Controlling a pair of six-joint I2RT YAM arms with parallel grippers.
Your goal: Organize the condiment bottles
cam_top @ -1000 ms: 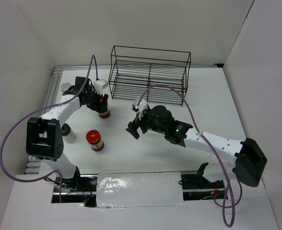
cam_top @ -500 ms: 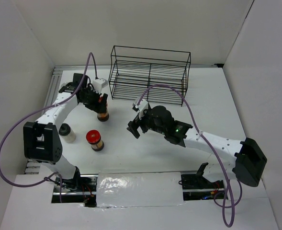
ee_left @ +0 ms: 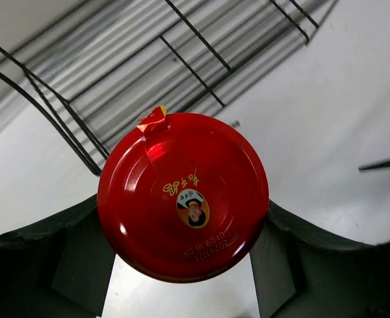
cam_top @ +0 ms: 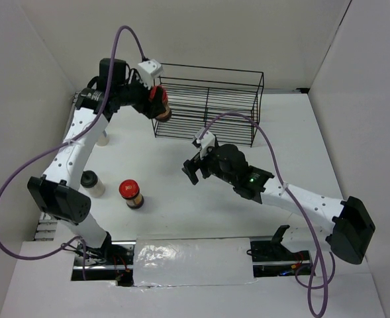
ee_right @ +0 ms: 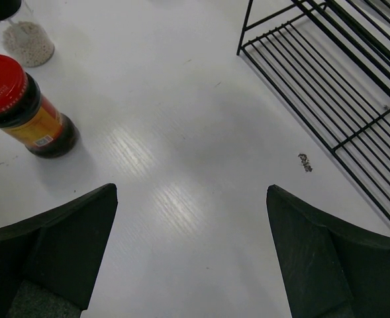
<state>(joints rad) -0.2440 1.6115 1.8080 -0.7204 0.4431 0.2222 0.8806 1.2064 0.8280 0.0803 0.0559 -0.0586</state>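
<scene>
left tool (cam_top: 155, 100) grips a red-lidded brown jar (ee_left: 183, 197), held up in the upper left of the frame at the left end of the wire rack (cam_top: 211, 93). nothing sits in the rack yet. the second red-lidded jar (cam_top: 132, 193) and the black-capped pale bottle (cam_top: 92, 183) wait on the desk (cam_top: 181, 212), lower left. right tool (cam_top: 193, 169) hangs wide and empty. early going, by the look of it.

Glossy red lid (ee_left: 183, 197) (metal wire rack (cam_top: 208, 106))
</scene>
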